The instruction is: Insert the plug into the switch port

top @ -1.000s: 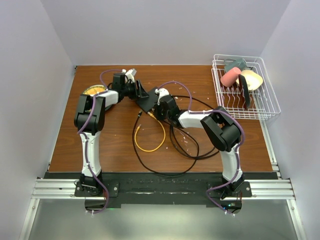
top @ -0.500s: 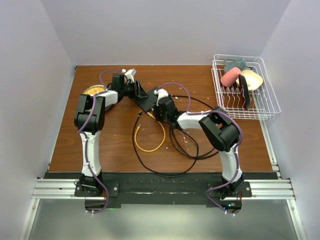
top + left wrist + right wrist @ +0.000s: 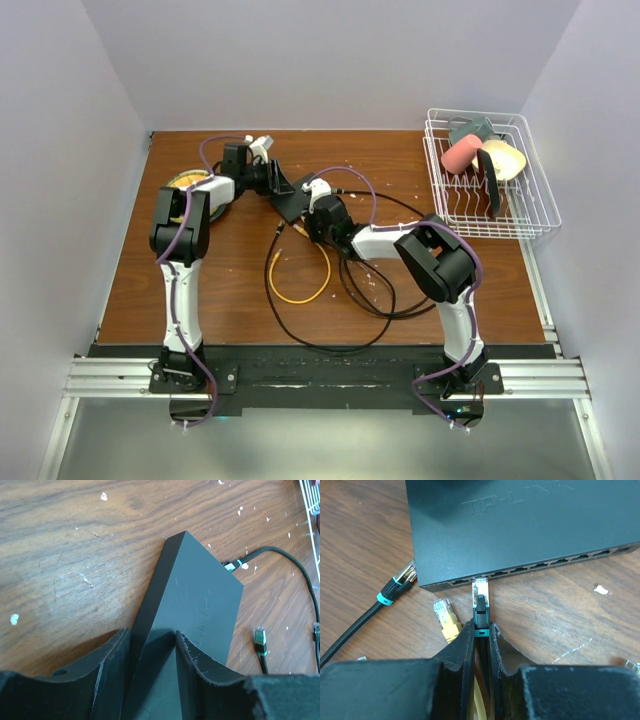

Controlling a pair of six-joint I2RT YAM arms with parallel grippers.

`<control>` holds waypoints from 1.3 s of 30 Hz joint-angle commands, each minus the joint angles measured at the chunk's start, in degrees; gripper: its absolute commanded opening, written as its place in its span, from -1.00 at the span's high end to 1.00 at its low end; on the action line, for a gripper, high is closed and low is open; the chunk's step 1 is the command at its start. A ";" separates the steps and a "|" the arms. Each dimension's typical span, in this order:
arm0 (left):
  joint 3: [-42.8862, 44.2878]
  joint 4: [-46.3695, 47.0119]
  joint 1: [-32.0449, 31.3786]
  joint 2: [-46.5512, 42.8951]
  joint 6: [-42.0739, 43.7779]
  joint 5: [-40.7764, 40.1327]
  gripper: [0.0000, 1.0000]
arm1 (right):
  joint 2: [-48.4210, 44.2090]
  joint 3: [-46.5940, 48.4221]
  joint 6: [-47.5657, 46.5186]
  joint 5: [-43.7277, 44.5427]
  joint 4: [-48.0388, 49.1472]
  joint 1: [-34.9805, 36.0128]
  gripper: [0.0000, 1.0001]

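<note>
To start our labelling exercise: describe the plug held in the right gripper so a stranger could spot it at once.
Find the flat dark switch on the wooden table, then the port row along its edge. At one end of that row, the right gripper pinches the plug by its black boot, clear tip facing the row. The yellow plug and teal-collared plug nearby lie loose.

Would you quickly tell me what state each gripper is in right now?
Left gripper: fingers straddle the switch; whether they grip it cannot be told.
Right gripper: closed on the plug.
</note>
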 commanded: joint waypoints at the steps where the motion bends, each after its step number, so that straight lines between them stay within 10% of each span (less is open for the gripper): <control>1: 2.39 -9.93 -1.84 2.00 1.48 11.83 0.10 | 2.67 2.66 -2.53 0.05 2.54 0.43 1.00; 15: 2.67 -21.44 -6.23 1.39 8.16 14.13 0.11 | 0.21 0.47 -2.89 2.25 1.40 0.61 1.00; 39: -14.74 -13.89 -12.56 -7.23 4.74 16.67 0.10 | -7.97 -9.73 -3.50 -1.26 4.73 0.70 1.00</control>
